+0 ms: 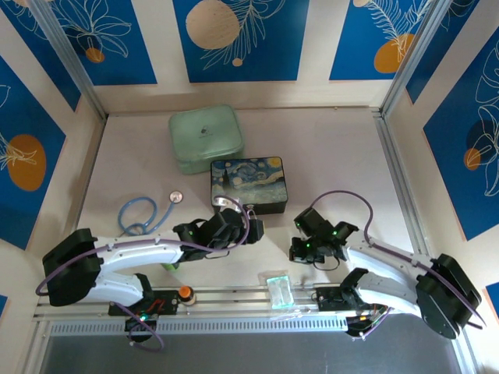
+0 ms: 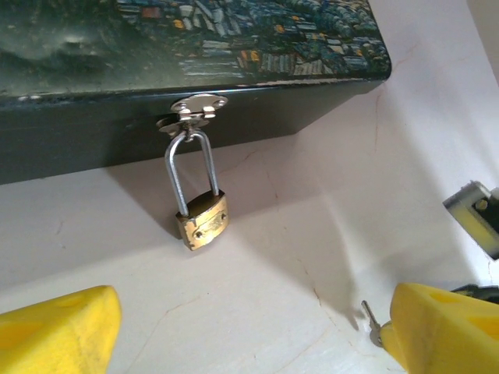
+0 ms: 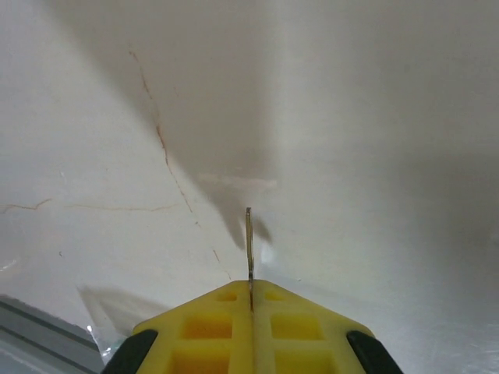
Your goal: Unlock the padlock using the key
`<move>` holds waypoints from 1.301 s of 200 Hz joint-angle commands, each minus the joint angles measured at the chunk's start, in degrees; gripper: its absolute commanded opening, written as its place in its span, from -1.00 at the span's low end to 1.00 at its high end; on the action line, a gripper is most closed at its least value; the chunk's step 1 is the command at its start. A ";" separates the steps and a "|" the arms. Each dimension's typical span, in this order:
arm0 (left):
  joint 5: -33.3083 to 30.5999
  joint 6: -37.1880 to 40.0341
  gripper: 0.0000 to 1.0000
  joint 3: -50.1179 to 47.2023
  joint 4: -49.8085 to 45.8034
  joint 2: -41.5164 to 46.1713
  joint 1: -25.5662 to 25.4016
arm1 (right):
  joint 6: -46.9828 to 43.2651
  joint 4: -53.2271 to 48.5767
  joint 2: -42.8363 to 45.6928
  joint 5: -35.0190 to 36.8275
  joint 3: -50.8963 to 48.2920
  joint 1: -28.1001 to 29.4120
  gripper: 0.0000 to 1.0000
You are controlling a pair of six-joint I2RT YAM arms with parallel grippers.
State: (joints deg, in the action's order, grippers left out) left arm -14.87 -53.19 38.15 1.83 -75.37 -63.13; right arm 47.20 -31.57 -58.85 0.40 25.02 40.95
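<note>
Right gripper (image 3: 250, 290) pinches key (image 3: 249, 245), blade pointing straight out; padlock (image 2: 203, 222) body points to table's (image 2: 327, 226) near edge; left gripper (image 2: 253, 326) jaws spread

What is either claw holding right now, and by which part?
Right claw pinches the key by its near end, blade sticking out. Left claw is open, holding nothing.

The yellow-fingered right hand (image 3: 250, 300) pinches the thin silvery metal key (image 3: 249, 241), its blade jutting over the cracked white counter (image 3: 351, 117).

One padlock (image 2: 202, 221), one key (image 3: 249, 241), one painted box (image 1: 249, 185), one green case (image 1: 206, 138), one stethoscope (image 1: 176, 197)
</note>
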 commanded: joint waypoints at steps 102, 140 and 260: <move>23.54 2.60 0.14 -6.23 38.54 -4.39 2.12 | -10.56 11.39 12.38 -23.06 0.99 -5.77 -0.91; 25.99 1.82 0.06 -7.54 45.22 -4.65 2.23 | -7.11 21.68 12.49 -29.45 0.59 -7.12 -0.92; 19.60 2.57 -0.02 -9.41 39.71 1.64 2.23 | -3.93 28.79 14.76 -36.49 -1.81 -12.54 -0.93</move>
State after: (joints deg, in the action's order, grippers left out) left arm 6.79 -50.54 30.00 42.13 -75.66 -61.01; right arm 43.72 -3.81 -45.10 -33.76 23.44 28.77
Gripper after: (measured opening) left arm 0.488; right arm 0.048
